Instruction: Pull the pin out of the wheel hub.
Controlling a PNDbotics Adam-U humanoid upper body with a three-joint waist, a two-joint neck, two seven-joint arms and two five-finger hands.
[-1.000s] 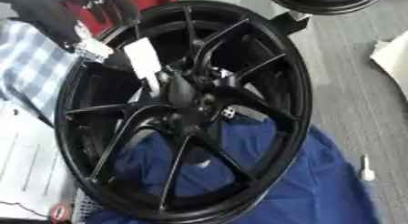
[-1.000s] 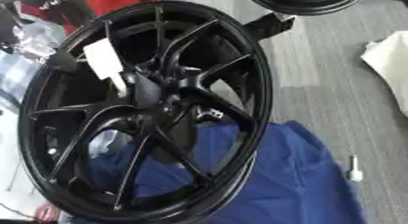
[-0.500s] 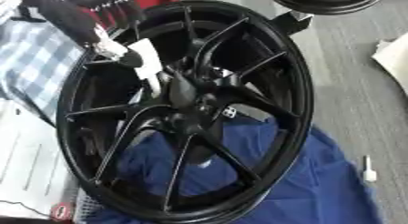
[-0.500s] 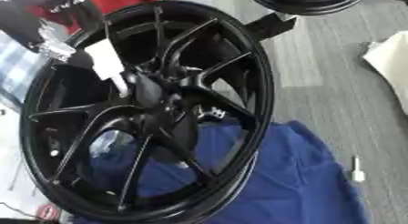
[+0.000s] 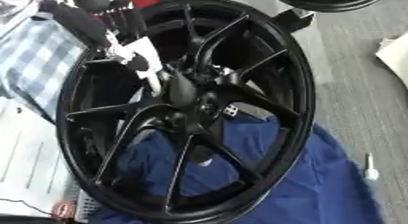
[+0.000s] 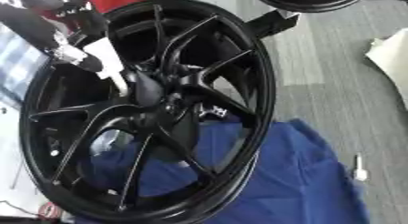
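No writing can be read anywhere on the black wheel (image 5: 187,109), which fills the frame on a blue cloth (image 5: 318,182). Its hub (image 5: 185,93) sits at centre. A white pin (image 5: 147,63) runs from about 11 o'clock down toward the hub, long axis slanting. The left hand (image 6: 76,54) reaches in at 10 o'clock, touching the pin; I cannot tell how its fingers stand.
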